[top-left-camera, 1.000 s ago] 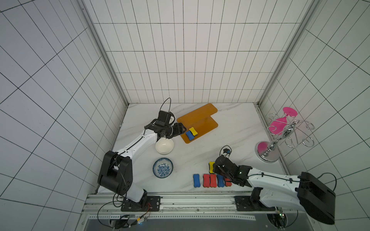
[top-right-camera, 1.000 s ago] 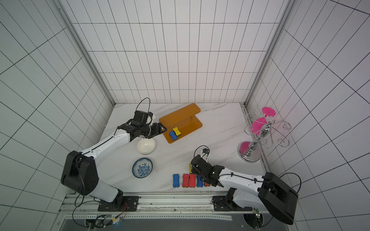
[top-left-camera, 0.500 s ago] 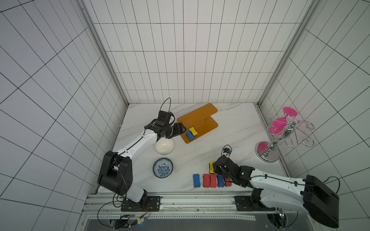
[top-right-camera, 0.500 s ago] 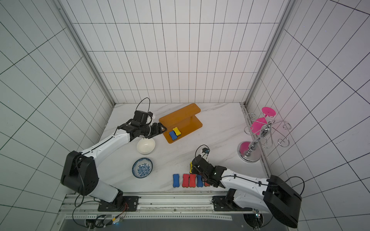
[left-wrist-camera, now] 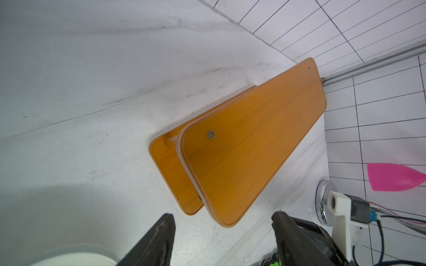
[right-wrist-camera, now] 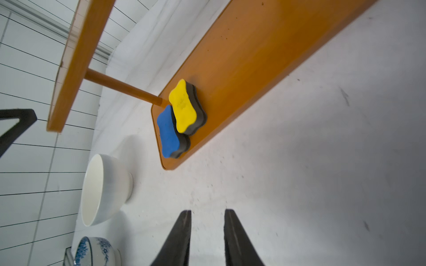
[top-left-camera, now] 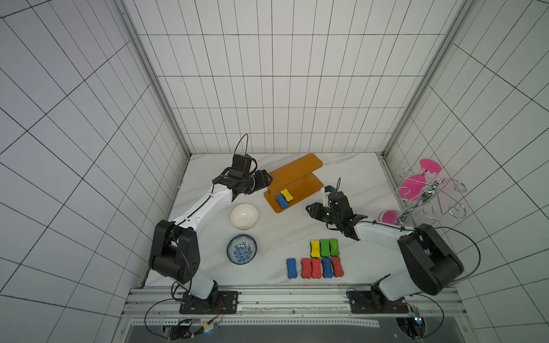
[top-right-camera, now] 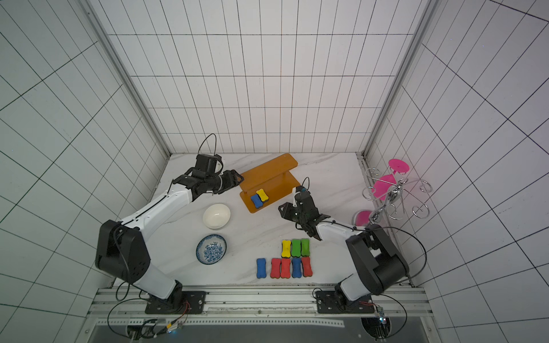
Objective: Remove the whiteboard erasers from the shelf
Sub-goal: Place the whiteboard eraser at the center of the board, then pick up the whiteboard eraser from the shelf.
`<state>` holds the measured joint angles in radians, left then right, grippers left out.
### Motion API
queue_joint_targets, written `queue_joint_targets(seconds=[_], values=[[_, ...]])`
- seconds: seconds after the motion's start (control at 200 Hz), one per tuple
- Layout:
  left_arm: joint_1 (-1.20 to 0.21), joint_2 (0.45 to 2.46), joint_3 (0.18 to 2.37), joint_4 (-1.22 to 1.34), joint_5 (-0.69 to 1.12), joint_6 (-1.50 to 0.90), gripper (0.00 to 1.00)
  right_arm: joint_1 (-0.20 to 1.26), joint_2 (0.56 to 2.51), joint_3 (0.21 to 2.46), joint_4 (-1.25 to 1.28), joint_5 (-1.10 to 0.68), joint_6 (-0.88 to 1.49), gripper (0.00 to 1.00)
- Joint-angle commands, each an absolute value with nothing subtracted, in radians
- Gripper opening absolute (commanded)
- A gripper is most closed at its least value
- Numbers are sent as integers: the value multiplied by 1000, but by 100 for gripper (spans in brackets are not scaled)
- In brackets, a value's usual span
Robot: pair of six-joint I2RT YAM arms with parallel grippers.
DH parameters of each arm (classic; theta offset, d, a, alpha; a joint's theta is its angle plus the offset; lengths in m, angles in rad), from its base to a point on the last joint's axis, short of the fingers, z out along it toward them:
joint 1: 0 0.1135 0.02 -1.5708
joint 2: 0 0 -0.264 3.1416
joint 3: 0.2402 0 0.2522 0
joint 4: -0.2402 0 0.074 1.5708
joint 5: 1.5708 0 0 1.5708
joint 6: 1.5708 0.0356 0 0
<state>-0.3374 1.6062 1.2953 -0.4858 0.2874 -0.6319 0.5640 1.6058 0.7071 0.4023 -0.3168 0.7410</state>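
White table (top-left-camera: 282,225) holds eight erasers (top-left-camera: 324,248). Blue eraser (right-wrist-camera: 169,132) and yellow eraser (right-wrist-camera: 183,107) touch on the low board of the shelf (right-wrist-camera: 265,46). Right hand (right-wrist-camera: 207,210), empty and slightly open, faces them, maybe to grab. Left hand (left-wrist-camera: 222,214) hangs open.

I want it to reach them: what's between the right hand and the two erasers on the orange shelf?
Only bare white marble tabletop, then the orange two-tier shelf, as the right wrist view shows.

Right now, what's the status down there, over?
Left end effector open, empty; right end effector open, empty. Yellow eraser and blue eraser sit on the shelf, lower board. White bowl beside it, not blocking.
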Motion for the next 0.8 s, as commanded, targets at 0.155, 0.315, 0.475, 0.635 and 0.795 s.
queue_joint_targets(seconds=[0.155,0.315,0.475,0.635,0.795], values=[[-330,1717,1344,-476,252,-644,70,482,1891,935,662,-557,789,32],[-328,1752,1344,-467,269,-643,69,480,1989,1013,667,-578,793,35],[-328,1774,1339,-454,292,-647,69,487,2071,1069,666,-595,793,36],[-328,1777,1338,-455,298,-645,69,507,2122,1118,622,-592,769,38],[-325,1780,1335,-453,307,-644,69,512,2159,1132,615,-591,764,38]])
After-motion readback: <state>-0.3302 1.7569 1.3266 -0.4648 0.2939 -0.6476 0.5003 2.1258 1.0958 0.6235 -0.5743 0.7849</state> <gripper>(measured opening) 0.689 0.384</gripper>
